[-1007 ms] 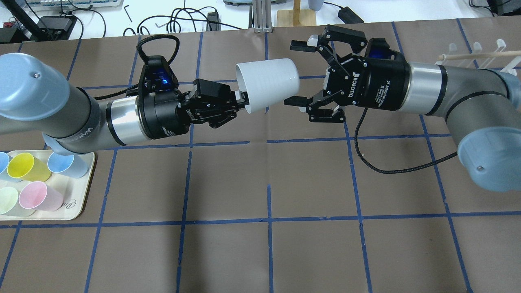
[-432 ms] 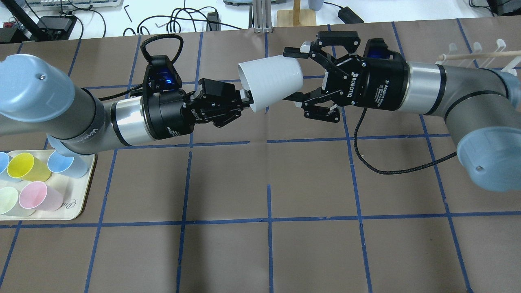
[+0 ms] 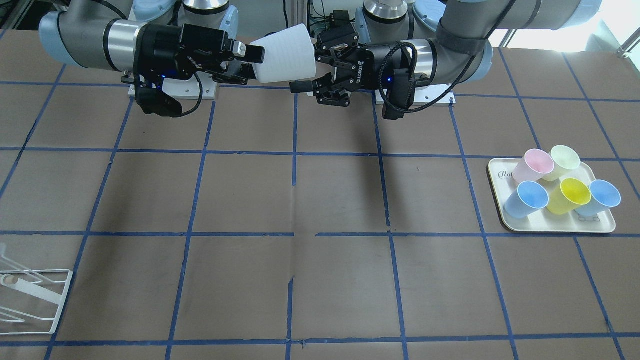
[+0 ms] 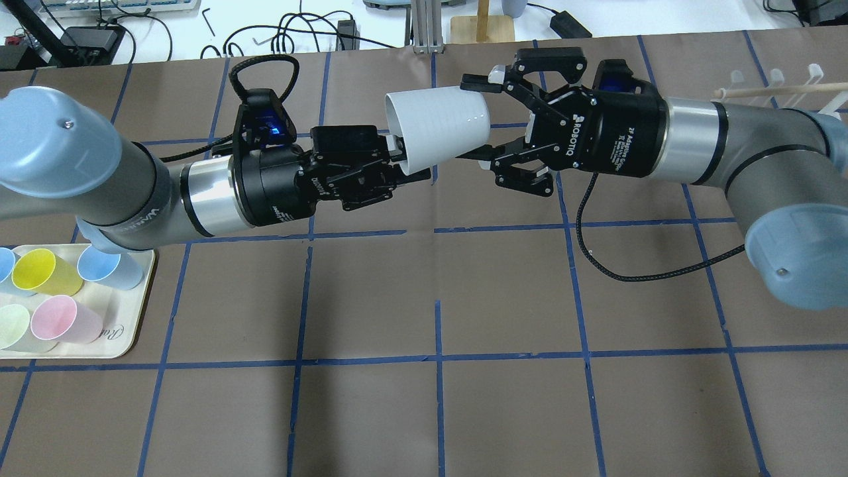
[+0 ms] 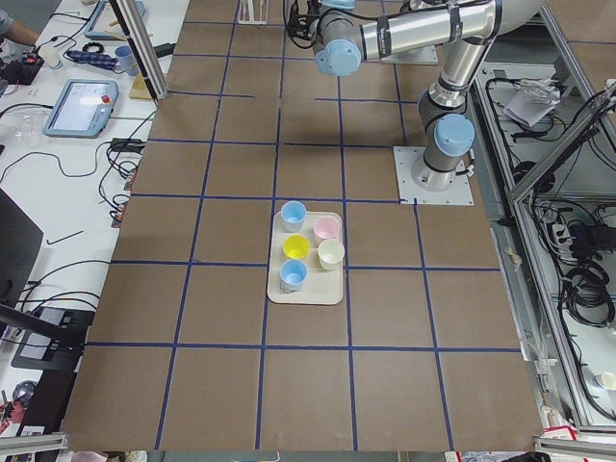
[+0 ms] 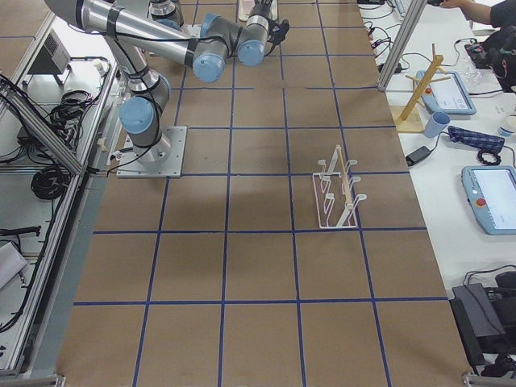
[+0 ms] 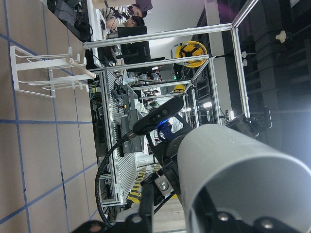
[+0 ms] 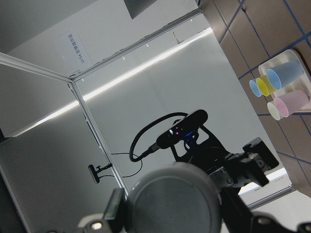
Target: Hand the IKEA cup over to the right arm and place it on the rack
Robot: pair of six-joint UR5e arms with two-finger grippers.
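Observation:
The IKEA cup (image 4: 437, 126) is a near-white tumbler held level in the air between my two arms, rim toward the left arm; it also shows in the front view (image 3: 285, 55). My right gripper (image 4: 476, 119) is shut on its base end, one finger on each side. My left gripper (image 4: 407, 159) is at the rim with its jaws spread, one finger inside and one outside below. The cup fills the lower right of the left wrist view (image 7: 243, 170); its base shows in the right wrist view (image 8: 172, 199). The white wire rack (image 4: 782, 89) stands at the far right of the table (image 3: 30, 295).
A cream tray (image 4: 132, 331) with several coloured cups sits at the table's left front, under the left arm's elbow (image 3: 555, 227). The right arm's black cable (image 4: 596, 252) hangs in a loop over the table. Brown paper with blue tape lines covers the table.
My right gripper moved in and shut on the cup's base. My left gripper, which pinched the rim before, has now spread its jaws. The cup stayed about where it was.

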